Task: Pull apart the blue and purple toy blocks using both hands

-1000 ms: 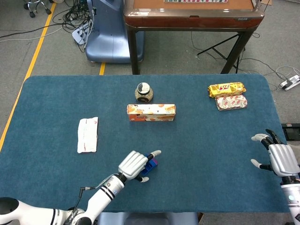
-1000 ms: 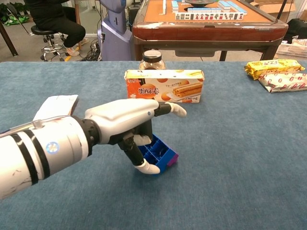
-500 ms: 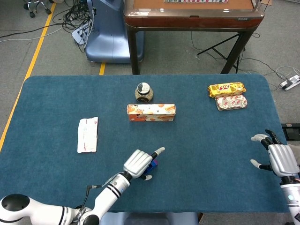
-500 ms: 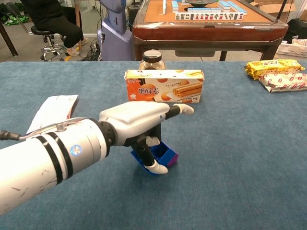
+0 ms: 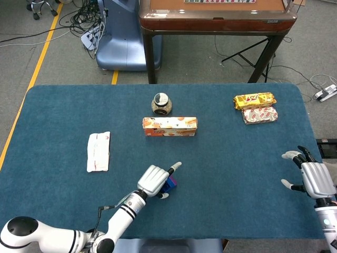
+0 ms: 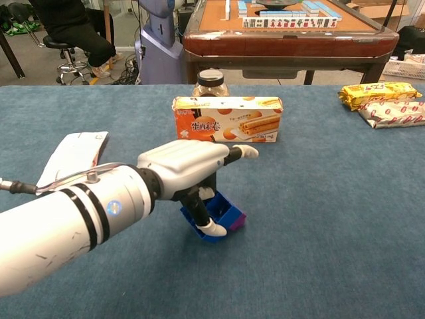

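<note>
The joined blue and purple toy blocks (image 6: pixel 224 213) lie on the blue table, near its front middle, with the blue part uppermost and a purple edge showing at the right. From the head view the blocks (image 5: pixel 170 183) are mostly covered by my left hand (image 5: pixel 155 179). That left hand (image 6: pixel 189 167) grips the blue block between thumb and curled fingers, with one finger pointing out straight to the right. My right hand (image 5: pixel 315 177) hangs at the table's right edge, far from the blocks, fingers spread and holding nothing. The chest view does not show it.
An orange biscuit box (image 6: pixel 227 119) stands behind the blocks, with a jar (image 6: pixel 210 82) behind it. A white packet (image 5: pixel 98 151) lies to the left. Two snack packets (image 5: pixel 255 100) (image 5: pixel 259 115) lie at the far right. A mahjong table (image 6: pixel 279 33) stands beyond the blue table (image 5: pixel 237 158).
My left hand has settled lower over the blocks and kept its hold, and the blocks have tilted and shifted slightly. The right hand has not moved.
</note>
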Robot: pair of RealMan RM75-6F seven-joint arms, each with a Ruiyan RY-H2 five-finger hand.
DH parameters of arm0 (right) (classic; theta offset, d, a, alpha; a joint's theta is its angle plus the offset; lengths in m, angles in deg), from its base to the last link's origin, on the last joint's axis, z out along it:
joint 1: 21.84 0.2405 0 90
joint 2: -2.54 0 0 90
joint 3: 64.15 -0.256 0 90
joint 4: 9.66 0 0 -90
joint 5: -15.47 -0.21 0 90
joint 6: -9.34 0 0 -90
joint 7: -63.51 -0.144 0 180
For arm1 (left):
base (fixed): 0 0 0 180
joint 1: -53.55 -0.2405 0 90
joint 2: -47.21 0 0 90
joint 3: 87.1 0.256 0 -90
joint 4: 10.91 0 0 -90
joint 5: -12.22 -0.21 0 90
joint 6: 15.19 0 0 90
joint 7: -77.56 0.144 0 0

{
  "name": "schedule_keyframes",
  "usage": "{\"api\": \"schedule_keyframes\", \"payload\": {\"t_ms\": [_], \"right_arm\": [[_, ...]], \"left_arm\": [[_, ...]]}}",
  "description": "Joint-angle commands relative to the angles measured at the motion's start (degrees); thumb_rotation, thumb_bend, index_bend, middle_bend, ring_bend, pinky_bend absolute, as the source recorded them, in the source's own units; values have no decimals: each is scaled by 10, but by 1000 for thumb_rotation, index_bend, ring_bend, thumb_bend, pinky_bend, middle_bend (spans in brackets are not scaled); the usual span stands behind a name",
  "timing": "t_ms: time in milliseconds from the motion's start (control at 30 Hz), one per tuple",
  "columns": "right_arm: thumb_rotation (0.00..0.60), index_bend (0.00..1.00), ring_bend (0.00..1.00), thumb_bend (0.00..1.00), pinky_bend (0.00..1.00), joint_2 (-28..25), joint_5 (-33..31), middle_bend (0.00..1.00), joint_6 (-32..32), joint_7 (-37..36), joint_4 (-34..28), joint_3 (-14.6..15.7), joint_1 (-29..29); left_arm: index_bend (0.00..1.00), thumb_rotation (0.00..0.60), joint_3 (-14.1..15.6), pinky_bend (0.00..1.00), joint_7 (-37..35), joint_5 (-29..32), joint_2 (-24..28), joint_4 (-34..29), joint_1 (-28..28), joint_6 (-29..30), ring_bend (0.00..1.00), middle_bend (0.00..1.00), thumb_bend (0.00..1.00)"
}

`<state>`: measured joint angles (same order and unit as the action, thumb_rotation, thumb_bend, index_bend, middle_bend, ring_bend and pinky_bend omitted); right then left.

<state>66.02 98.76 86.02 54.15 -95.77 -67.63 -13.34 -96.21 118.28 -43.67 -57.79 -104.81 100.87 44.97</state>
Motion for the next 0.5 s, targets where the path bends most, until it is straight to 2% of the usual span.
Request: {"api": "schedule_keyframes", "payload": {"t_ms": [33,333,500], "right_arm": [[600,312,292,87,420,1,0,281,0,-1,1,0,0],[600,312,292,87,420,4,1,281,-6,2,1,0,4],[600,312,292,87,420,5,4,281,-3,5,-1,-1,5]], "left_arm": [[92,600,3,1000,-2,4,7,3,-4,4,950,1000,0],[100,600,12,1000,-13,11,36,-1,-17,13,950,1000,0],[219,600,10,1000,-29,38,57,-15,-10,-23,950,1000,0]]}}
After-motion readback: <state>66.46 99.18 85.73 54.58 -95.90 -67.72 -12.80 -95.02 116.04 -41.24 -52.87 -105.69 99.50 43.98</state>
